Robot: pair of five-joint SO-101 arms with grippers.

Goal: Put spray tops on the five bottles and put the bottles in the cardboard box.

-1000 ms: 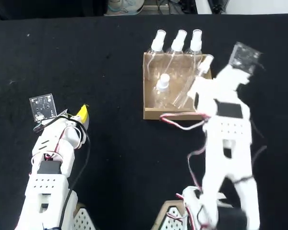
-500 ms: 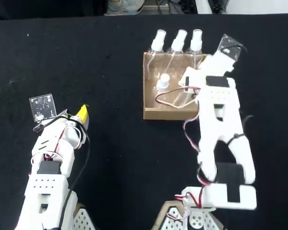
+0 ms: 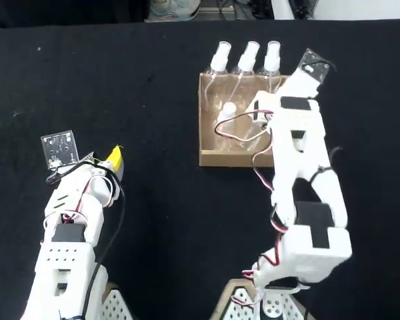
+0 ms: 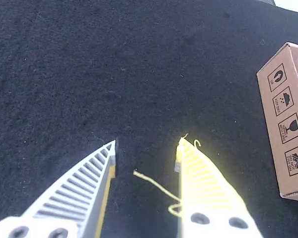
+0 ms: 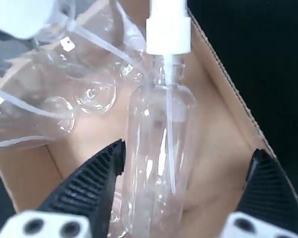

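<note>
Hanging open over the cardboard box [image 3: 233, 159], your right gripper [image 5: 188, 148] has its jaws spread wide on either side of a clear spray bottle [image 5: 159, 148] that lies inside against the box wall. Over the last second the right arm [image 3: 297, 153] has swung from the box's right edge to over its right half. 3 capped bottles [image 3: 248, 57] stand along the far wall, with a 4th bottle [image 3: 226, 115] in front of them. Your left gripper [image 4: 146, 144] is unchanged, parted above the black table [image 4: 64, 59], well apart from the box.
</note>
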